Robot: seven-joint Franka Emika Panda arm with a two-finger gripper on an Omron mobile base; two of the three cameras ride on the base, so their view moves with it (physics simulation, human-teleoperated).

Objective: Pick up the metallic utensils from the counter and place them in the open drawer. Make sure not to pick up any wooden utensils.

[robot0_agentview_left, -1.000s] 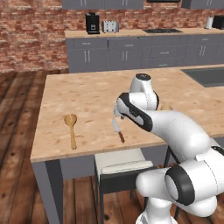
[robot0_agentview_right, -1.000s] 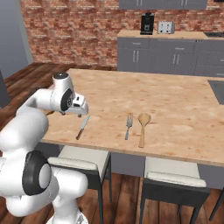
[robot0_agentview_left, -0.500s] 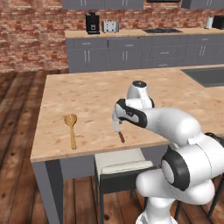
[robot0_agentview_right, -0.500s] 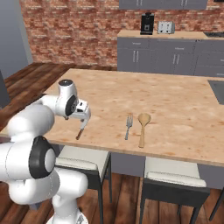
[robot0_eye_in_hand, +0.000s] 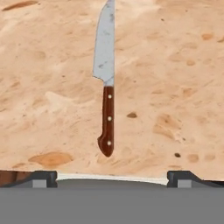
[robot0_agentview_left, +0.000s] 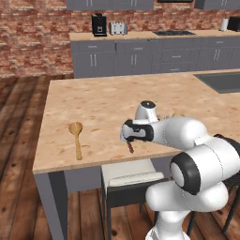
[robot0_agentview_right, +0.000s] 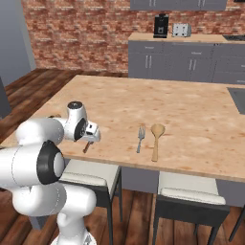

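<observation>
A kitchen: brick wall (robot0_agentview_left: 33,42), grey cabinets (robot0_agentview_left: 117,58), coffee maker (robot0_agentview_left: 98,24), toaster (robot0_agentview_left: 118,28).

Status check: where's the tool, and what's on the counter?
Tool open, low over knife. Knife flat on counter, ungripped. Fork beside wooden spoon, apart. Nothing blocking.

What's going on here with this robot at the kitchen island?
The white arm has its tool lowered over the knife, which lies flat on the counter near the front edge. The tool is open, its fingertips set wide to either side of the brown handle's end, and nothing is gripped yet. Farther along the counter, the fork lies beside a wooden spoon, and another wooden spoon lies on the other side of the arm.
</observation>
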